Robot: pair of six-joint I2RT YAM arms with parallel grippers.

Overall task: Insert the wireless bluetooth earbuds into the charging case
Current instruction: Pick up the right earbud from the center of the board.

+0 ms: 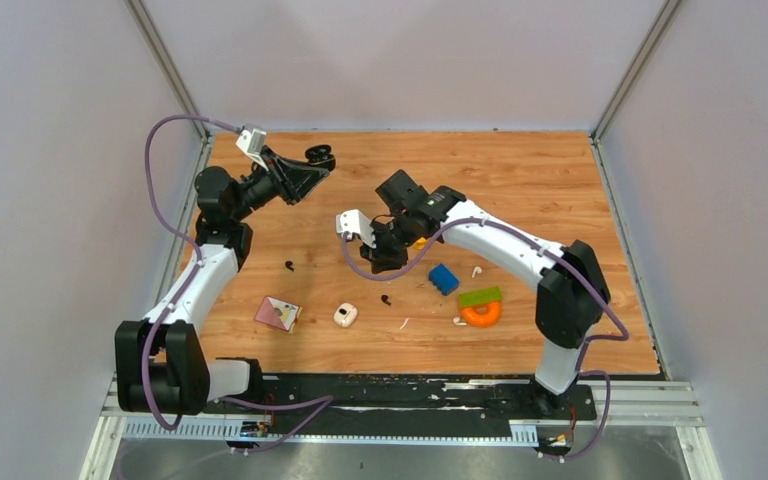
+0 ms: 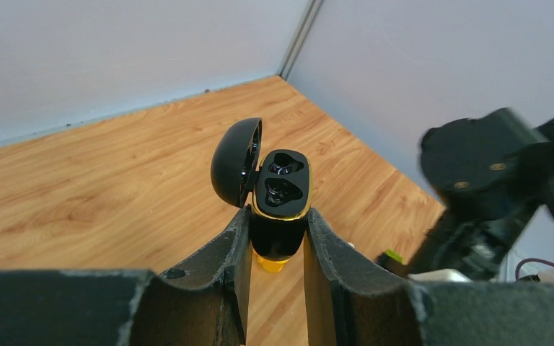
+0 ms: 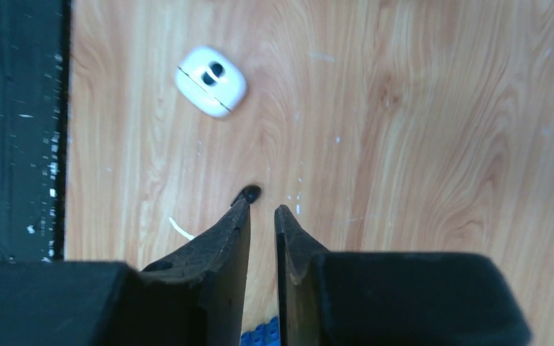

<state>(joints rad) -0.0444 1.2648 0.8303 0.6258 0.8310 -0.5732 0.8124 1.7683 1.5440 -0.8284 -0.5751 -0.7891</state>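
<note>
My left gripper (image 2: 278, 234) is shut on a black charging case (image 2: 281, 189), held up at the back left (image 1: 317, 157). Its lid is open and both sockets look empty. My right gripper (image 3: 262, 210) hangs over the table's middle (image 1: 385, 260), its fingers a narrow gap apart with nothing between them. A black earbud (image 3: 249, 192) lies just past its left fingertip, also seen in the top view (image 1: 386, 299). A second black earbud (image 1: 289, 266) lies further left. White earbuds (image 1: 477, 271) (image 1: 458, 321) lie at the right. A white case (image 3: 210, 81) (image 1: 345, 316) lies near the front.
A blue brick (image 1: 443, 278), a green block (image 1: 480, 296) on an orange ring (image 1: 481, 315) and a pink card box (image 1: 278, 313) lie on the wooden table. A thin white sliver (image 3: 181, 228) lies by the black earbud. A yellow object (image 2: 270, 264) shows below the held case.
</note>
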